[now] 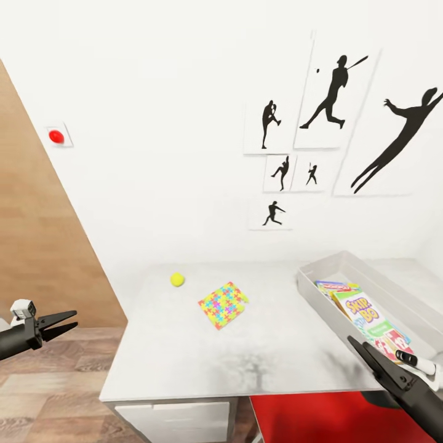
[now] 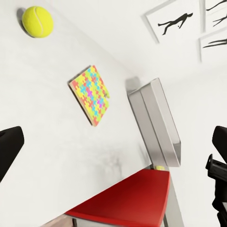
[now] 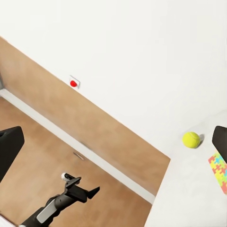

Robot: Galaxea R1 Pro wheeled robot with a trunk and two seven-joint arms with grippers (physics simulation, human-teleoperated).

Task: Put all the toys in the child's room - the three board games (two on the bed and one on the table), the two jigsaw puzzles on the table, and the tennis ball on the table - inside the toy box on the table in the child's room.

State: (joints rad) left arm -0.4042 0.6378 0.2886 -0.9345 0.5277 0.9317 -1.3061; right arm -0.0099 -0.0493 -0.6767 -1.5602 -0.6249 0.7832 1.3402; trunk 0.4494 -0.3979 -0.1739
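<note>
Toys are lying split across the table (image 1: 184,363): game boxes (image 1: 363,314) are sitting flat inside the sloped grey toy box (image 1: 320,271), while a thin square puzzle (image 1: 223,304) and the round ball (image 1: 177,279) are resting apart on the matte top, probably awaiting pickup. Left gripper (image 1: 64,322) is hovering off the table edge, wide open, empty. Right gripper (image 1: 360,351) is hanging over the box; I cannot tell its opening.

This is a child's room in a home, rendered in simulation. White walls carry black athlete-silhouette pictures (image 1: 333,98), and a wooden door (image 1: 37,246) stands beside a light wood-plank floor (image 1: 49,394). A grey table (image 1: 203,351) holds toys: a tennis ball (image 1: 177,279), a jigsaw puzzle (image 1: 223,304) and a toy box (image 1: 320,295) of board games (image 1: 363,314), with a red chair (image 1: 320,418) tucked below.
</note>
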